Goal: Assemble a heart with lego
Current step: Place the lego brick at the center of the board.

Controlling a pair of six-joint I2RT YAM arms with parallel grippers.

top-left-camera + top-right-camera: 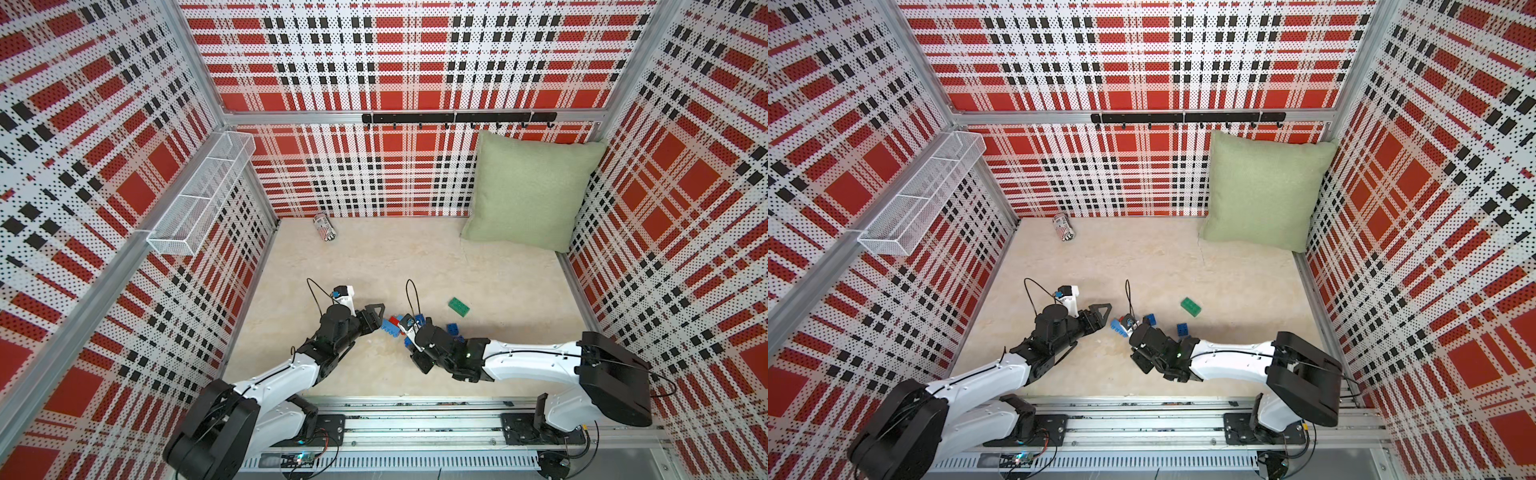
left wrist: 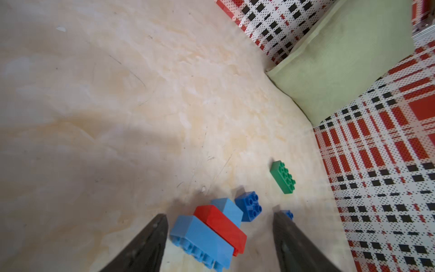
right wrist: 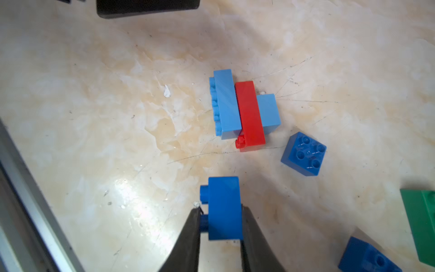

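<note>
The heart (image 2: 211,230) is a joined cluster of a red brick between two light blue ones, lying on its side on the floor (image 3: 247,110). My left gripper (image 2: 219,214) is open, its fingers either side of the cluster and apart from it; both show in a top view (image 1: 376,319). My right gripper (image 3: 220,208) is shut on a small dark blue lego brick (image 3: 223,200), held just in front of the cluster. A loose dark blue square brick (image 3: 303,154) lies beside the cluster. A green brick (image 1: 459,307) lies further right, and another dark blue brick (image 1: 1182,329) sits by the right arm.
A striped can (image 1: 325,227) lies by the back wall. A green pillow (image 1: 528,191) leans in the back right corner. A white wire basket (image 1: 199,195) hangs on the left wall and a black hook rail (image 1: 457,118) on the back wall.
</note>
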